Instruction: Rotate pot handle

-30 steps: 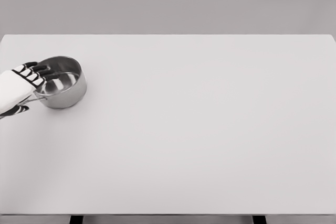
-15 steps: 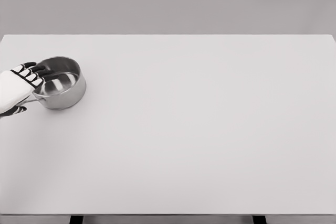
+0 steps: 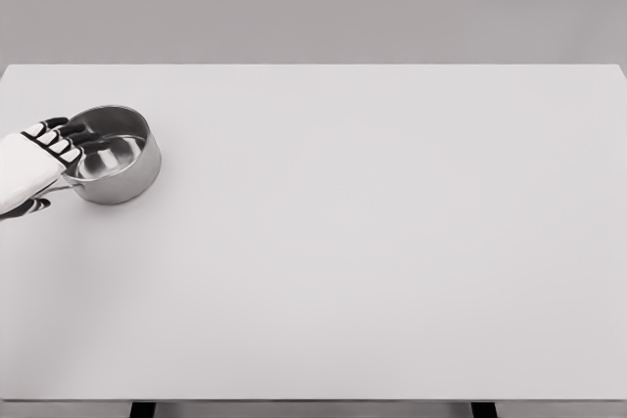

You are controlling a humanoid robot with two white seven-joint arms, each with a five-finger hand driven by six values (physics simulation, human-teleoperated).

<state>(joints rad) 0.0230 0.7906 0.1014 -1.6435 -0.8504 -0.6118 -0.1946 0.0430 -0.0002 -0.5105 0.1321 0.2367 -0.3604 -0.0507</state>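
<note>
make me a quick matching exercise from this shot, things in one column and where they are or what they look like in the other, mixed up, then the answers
Column one:
1. pot
2. left hand
3. table
4. pot handle

Column two:
A. plain white, fills most of the picture
B. shiny metal, round, at the table's far left
C. a thin bar sticking out of the pot toward the left, mostly hidden under the hand
D. white with dark fingers reaching over the pot's rim

Pairs: 1-B, 2-D, 3-A, 4-C

One shiny round stainless-steel pot [image 3: 116, 156]; one white-and-black five-finger robot hand [image 3: 37, 165]; one plain white rectangular counter [image 3: 372, 242].
</note>
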